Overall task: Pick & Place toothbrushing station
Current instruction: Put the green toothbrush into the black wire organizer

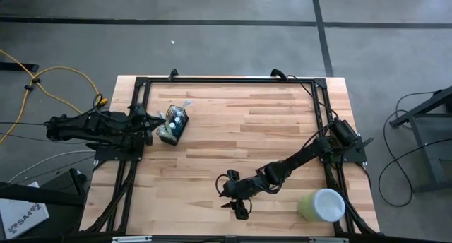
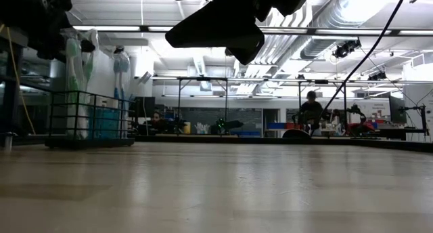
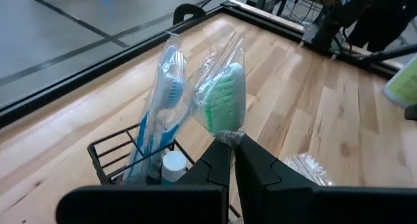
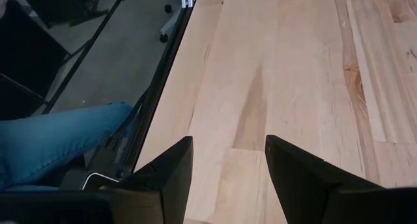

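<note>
At the left edge of the pale butcher-block wooden table [image 1: 233,123], the dark left arm lies stretched out level over the black frame rail, reaching rightward, and its left gripper [image 3: 233,160] has both matte black fingers pressed together on a crinkled scrap of clear plastic wrapping beside the green bristles of a packaged green-headed toothbrush [image 3: 225,97]. That brush stands upright in the small black wire-mesh holder cup [image 1: 171,127], a boxy basket of thin wire sitting on the table's left part, just beside the left gripper's tip. Inside the basket stand a second packaged toothbrush with a blue and white head [image 3: 168,87], also sheathed in glossy clear film, and a small white-capped tube or bottle [image 3: 173,164] low between the wires; what else lies at the bottom cannot be told. In the low view the holder's bars and the wrapped brushes rise at the far left of the tabletop. Farther right, the dark right arm runs from its base at the table's right edge diagonally toward the front centre, elbow bent low, and the right gripper [image 1: 235,200] hangs over bare wood with its two fingers spread wide and holding nothing. In the front right corner a pale green round cup with a white inside [image 1: 322,205] lies well apart from both grippers. In the right wrist view a blue denim leg [image 4: 58,142] shows beyond the table's edge.
</note>
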